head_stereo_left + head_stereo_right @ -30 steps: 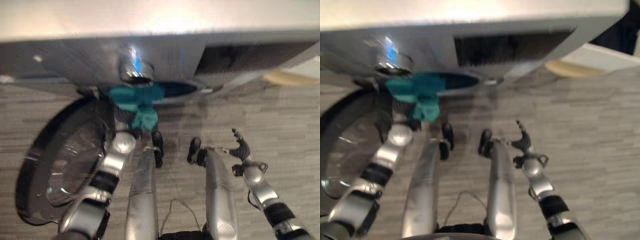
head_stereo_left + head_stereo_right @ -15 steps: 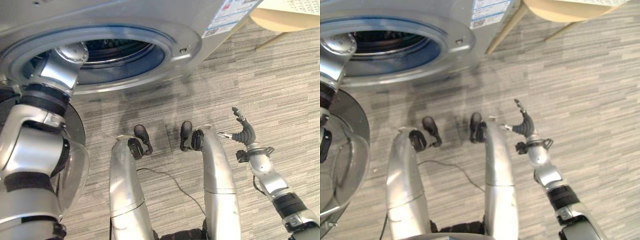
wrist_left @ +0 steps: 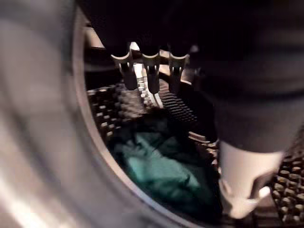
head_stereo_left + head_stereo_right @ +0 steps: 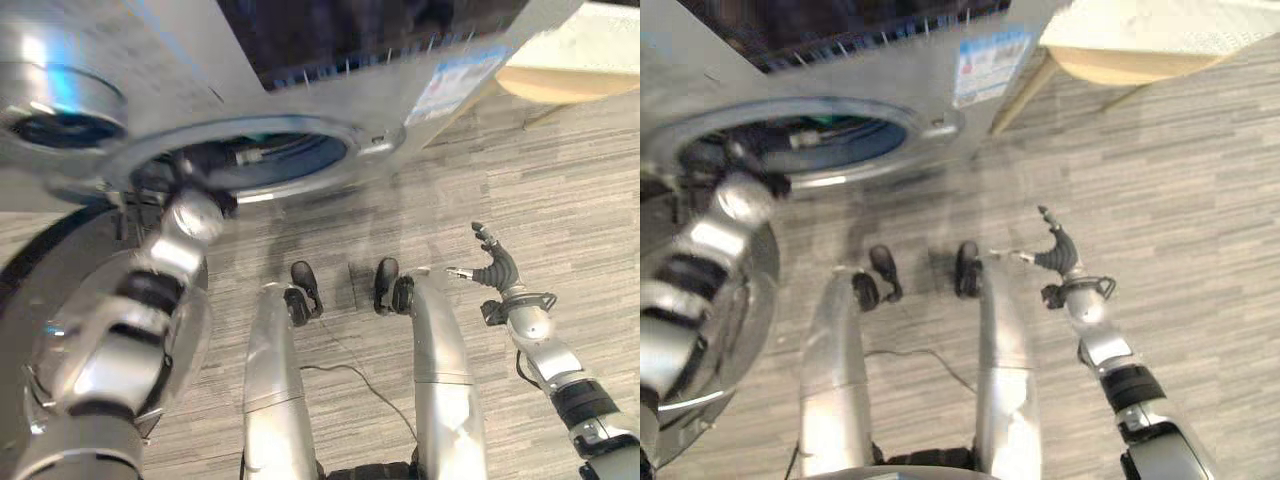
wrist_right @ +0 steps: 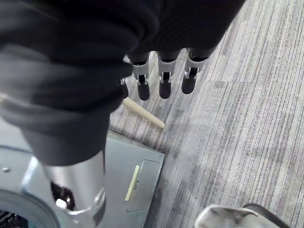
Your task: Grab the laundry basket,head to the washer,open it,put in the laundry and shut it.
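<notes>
Left hand [image 3: 149, 71] reaches inside the washer [image 4: 330, 75] drum at 10 o'clock, fingers relaxed, holding nothing. The teal laundry [image 3: 164, 173] lies in the drum. Right hand [image 4: 492, 272] is spread, idle at 3 o'clock. Risk: cloth near the rim could snag as the door [image 4: 40, 330] shuts.

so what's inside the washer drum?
A teal cloth lies on the drum floor, with the left hand open above it, fingers straight and holding nothing. Deeper in, the drum is dark and other laundry cannot be made out.
</notes>
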